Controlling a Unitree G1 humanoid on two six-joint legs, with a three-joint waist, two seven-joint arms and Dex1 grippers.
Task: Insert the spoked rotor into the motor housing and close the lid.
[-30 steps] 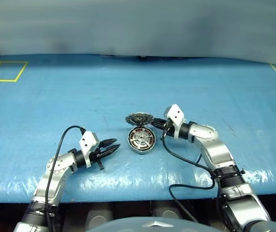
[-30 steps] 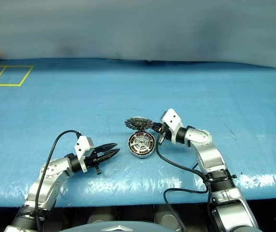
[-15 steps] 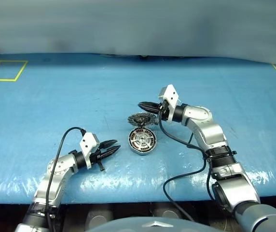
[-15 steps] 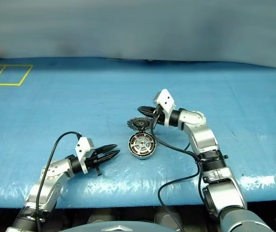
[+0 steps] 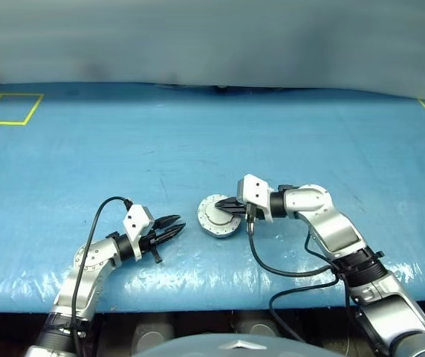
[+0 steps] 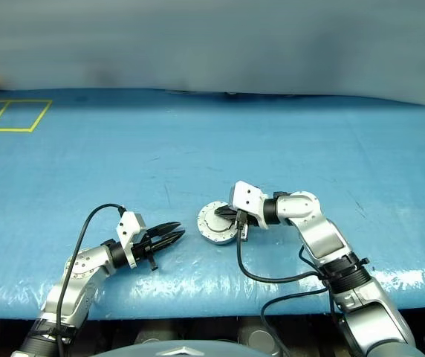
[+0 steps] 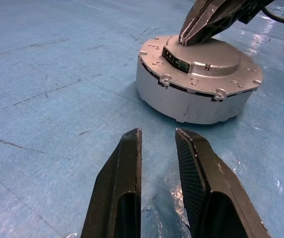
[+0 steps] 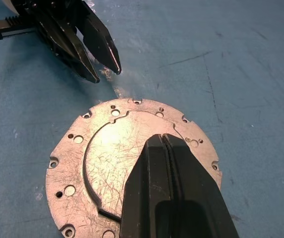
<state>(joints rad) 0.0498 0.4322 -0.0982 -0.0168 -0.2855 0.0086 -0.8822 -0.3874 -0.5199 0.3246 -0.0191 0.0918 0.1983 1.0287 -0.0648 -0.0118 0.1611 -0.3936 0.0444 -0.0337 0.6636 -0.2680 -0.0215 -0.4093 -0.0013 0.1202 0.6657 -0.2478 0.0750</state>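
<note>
Item: lid shut over motor housing, right gripper on top.

Right gripper [image 8: 164, 144]: jaws closed on nothing, tips bearing on the raised centre of the lid [image 8: 117, 163], which lies directly beneath them, flat, plain grey face up, over the motor housing [image 7: 194, 99] on the blue table [image 5: 86, 149]; forearm reaches in from the robot's right, pitched downward. Left gripper [image 5: 174, 227]: jaws slightly apart, empty, roughly level, aimed at the housing's side wall from just beside it, not touching. Spoked rotor judged enclosed. Right arm nearer.

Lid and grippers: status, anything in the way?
Right gripper shut, tips over the lid. Lid down flat on the motor housing. Left gripper slightly open, empty, beside it. Nothing blocking.
</note>
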